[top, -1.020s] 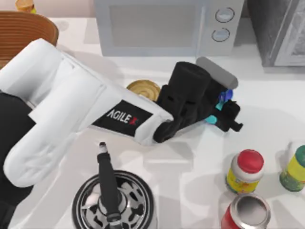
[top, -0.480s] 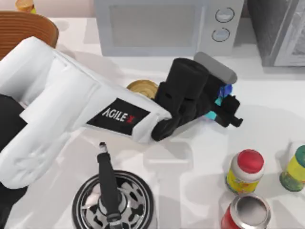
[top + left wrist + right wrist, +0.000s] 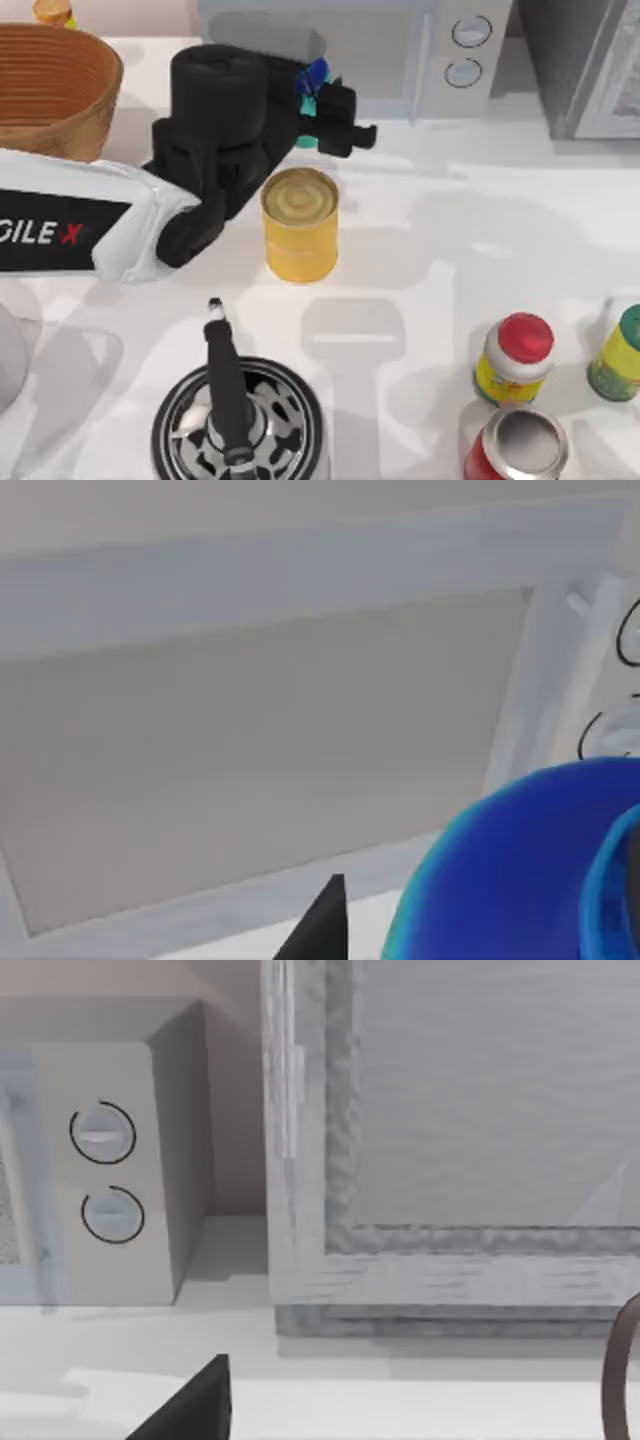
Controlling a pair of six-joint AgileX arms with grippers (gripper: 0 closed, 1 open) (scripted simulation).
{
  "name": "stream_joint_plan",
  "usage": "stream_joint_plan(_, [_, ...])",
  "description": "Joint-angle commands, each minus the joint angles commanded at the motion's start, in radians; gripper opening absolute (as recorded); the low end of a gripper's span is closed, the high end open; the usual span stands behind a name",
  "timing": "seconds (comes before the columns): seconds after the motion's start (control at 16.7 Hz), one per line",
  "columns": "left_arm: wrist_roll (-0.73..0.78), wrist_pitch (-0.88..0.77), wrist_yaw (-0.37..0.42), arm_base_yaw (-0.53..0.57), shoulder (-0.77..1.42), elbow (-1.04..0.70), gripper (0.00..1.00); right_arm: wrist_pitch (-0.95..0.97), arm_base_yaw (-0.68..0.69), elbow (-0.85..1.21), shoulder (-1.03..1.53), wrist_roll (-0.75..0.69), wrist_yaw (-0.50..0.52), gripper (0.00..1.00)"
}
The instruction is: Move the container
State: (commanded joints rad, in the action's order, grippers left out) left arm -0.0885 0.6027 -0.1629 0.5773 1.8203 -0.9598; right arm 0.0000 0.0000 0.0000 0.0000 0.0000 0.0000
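The container (image 3: 311,84), a small teal bottle with a blue shoulder, is held off the table in front of the microwave door, just behind the yellow can (image 3: 300,224). My left gripper (image 3: 324,104) is shut on it, and the black wrist hides most of the bottle. In the left wrist view the blue shoulder of the container (image 3: 520,870) sits close to the camera, with one dark fingertip (image 3: 320,928) beside it and the microwave door behind. A dark fingertip (image 3: 190,1408) of my right gripper faces the microwave's knobs and a grey cabinet.
A wooden bowl (image 3: 48,90) stands at the back left and the microwave (image 3: 440,50) at the back centre. A pan with a black handle (image 3: 232,415) sits at the front. A red-lidded yellow jar (image 3: 514,360), a red can (image 3: 520,448) and a green-capped bottle (image 3: 620,355) crowd the front right.
My left arm has swung from the table's middle right toward the back left, carrying the container past the yellow can to the microwave door. The can is now uncovered.
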Motion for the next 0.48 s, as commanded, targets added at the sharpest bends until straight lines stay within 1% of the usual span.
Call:
stream_joint_plan(0.24, [-0.058,-0.018,-0.082,-0.132,-0.179,0.264,0.00,0.000,0.000,0.000,0.000,0.000,0.000,1.00])
stream_joint_plan(0.36, [-0.082,-0.046,-0.103,-0.178,-0.227,0.365,0.00,0.000,0.000,0.000,0.000,0.000,0.000,1.00])
stream_joint_plan(0.48, [-0.100,-0.070,-0.112,-0.206,-0.254,0.424,0.00,0.000,0.000,0.000,0.000,0.000,0.000,1.00])
